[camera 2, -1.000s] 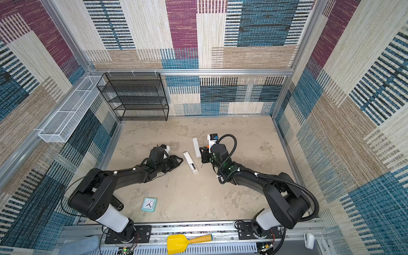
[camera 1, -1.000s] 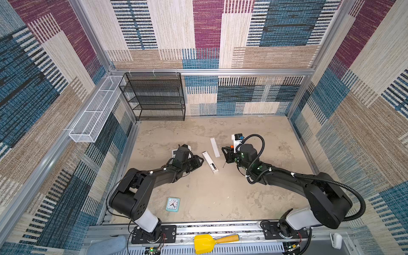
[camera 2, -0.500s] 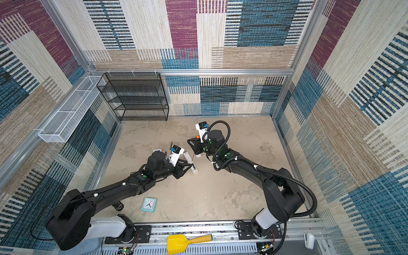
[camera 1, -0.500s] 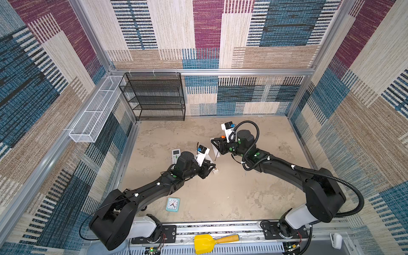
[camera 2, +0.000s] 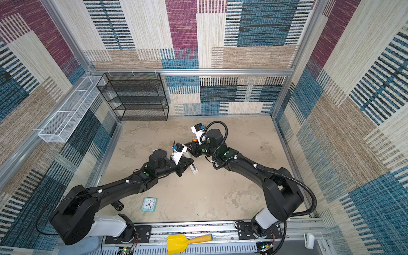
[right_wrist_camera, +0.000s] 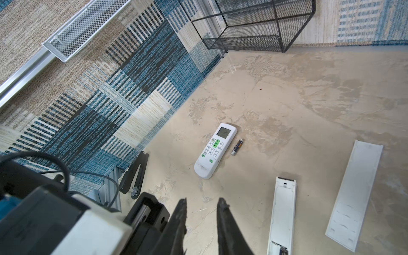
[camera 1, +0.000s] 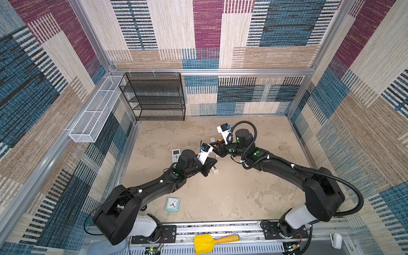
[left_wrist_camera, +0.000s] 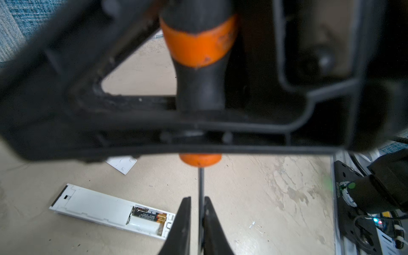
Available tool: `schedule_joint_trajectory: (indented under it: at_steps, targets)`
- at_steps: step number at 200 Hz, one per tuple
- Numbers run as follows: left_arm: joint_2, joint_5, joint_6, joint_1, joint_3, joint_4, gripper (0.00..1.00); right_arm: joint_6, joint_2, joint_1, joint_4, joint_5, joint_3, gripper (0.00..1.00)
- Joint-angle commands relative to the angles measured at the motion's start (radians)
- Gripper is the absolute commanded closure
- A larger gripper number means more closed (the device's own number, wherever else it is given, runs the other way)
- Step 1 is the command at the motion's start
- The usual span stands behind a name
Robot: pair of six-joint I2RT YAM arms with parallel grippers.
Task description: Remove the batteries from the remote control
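The long white remote control lies face down on the floor with its compartment open. One dark battery with a golden end sits in it, and the slot beside it is bare. A second dark battery lies loose on the floor. An orange-and-black screwdriver hangs upright above the remote. My right gripper is shut on its handle. My left gripper is shut on its thin shaft. In the right wrist view the right gripper shows only floor between its tips.
A white air-conditioner remote lies next to the loose battery. The detached white cover lies beyond the remote. A small clock sits near the front. A black mesh shelf and a white wire basket line the back left.
My left gripper has swung right, over the remote and up to the screwdriver, and its jaws have closed on the shaft. My right gripper has lifted the screwdriver back and to the left.
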Motion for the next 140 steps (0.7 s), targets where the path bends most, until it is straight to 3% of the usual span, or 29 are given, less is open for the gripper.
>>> schedule_joint_trajectory:
  at_steps: [1, 34, 48, 89, 140]
  targets:
    - [0.001, -0.006, 0.012, 0.001, 0.012, 0.045, 0.98, 0.028, -0.015, 0.002, 0.04, -0.025, -0.007, 1.0]
    - [-0.012, -0.024, 0.018, 0.0, -0.001, 0.053, 1.0, 0.04, -0.04, 0.001, 0.044, -0.004, -0.015, 0.7]
    - [-0.013, -0.015, 0.034, 0.0, 0.002, 0.04, 1.0, 0.042, -0.048, 0.001, 0.042, -0.003, -0.018, 0.64]
    - [-0.015, -0.008, 0.054, 0.002, 0.011, 0.016, 1.0, 0.052, -0.048, 0.001, 0.042, -0.029, -0.017, 0.63]
    - [-0.021, -0.033, 0.056, 0.001, 0.017, -0.009, 1.0, 0.051, -0.049, 0.001, 0.033, -0.039, -0.023, 0.79]
